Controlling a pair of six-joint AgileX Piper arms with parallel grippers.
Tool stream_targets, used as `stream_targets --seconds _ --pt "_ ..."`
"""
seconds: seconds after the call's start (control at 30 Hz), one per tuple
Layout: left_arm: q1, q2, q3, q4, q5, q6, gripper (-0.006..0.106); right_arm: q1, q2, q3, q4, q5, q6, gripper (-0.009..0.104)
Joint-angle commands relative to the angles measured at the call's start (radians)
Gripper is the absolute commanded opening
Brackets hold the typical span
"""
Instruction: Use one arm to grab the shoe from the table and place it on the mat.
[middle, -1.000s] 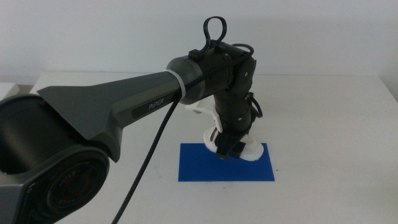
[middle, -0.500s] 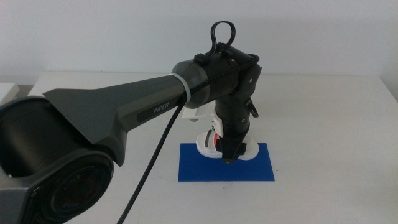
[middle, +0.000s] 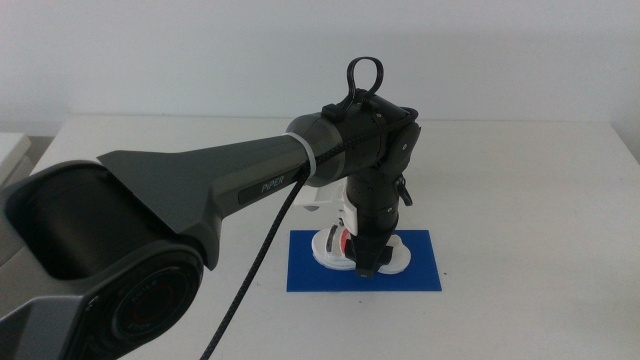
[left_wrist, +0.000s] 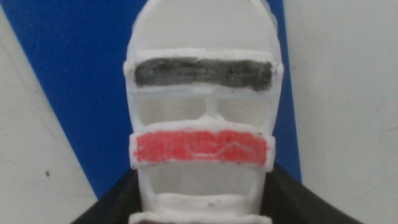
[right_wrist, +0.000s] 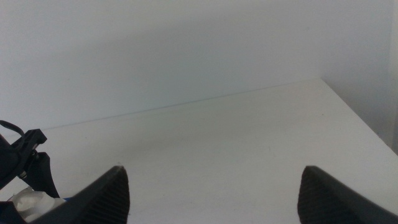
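Two dark jaws of the left gripper (middle: 368, 268) are pinched on the small white sandal-like shoe (middle: 345, 246) with its dark and red straps, one jaw against each side of the thick white sole near one end. From the left wrist, the shoe (left_wrist: 203, 112) fills the middle, its red strap nearer the jaws and a dark strap beyond it, with blue showing along both sides. The shoe sits over the thin deep-blue rectangular mat (middle: 420, 272), roughly over the mat's middle; whether the sole touches it cannot be told. Bare blue lies open to the shoe's right and along the near edge. The dark grey-black arm (middle: 230, 185) reaches in from the left. Around the mat the plain white table (middle: 530, 200) lies open. The right gripper (right_wrist: 211, 193) waits well apart, its jaws spread wide over white table well short of its far edge.
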Motion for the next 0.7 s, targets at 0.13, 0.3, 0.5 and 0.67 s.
stream_targets --seconds 0.13,0.3,0.5,0.67 --pt "-0.001 -0.005 -0.003 -0.012 0.006 -0.016 0.081 0.0 -0.005 0.002 -0.004 -0.013 -0.006 0.079" --pt "-0.001 -0.014 -0.007 -0.012 0.006 -0.004 0.094 0.0 -0.005 0.002 -0.004 -0.013 -0.006 0.079" --pt "-0.001 -0.304 -0.007 0.059 0.117 0.019 0.094 0.0 -0.005 0.002 -0.004 -0.013 -0.006 0.079" --pt "-0.001 -0.565 0.0 0.266 0.117 0.229 0.094 0.0 -0.005 0.002 -0.004 -0.013 -0.006 0.079"
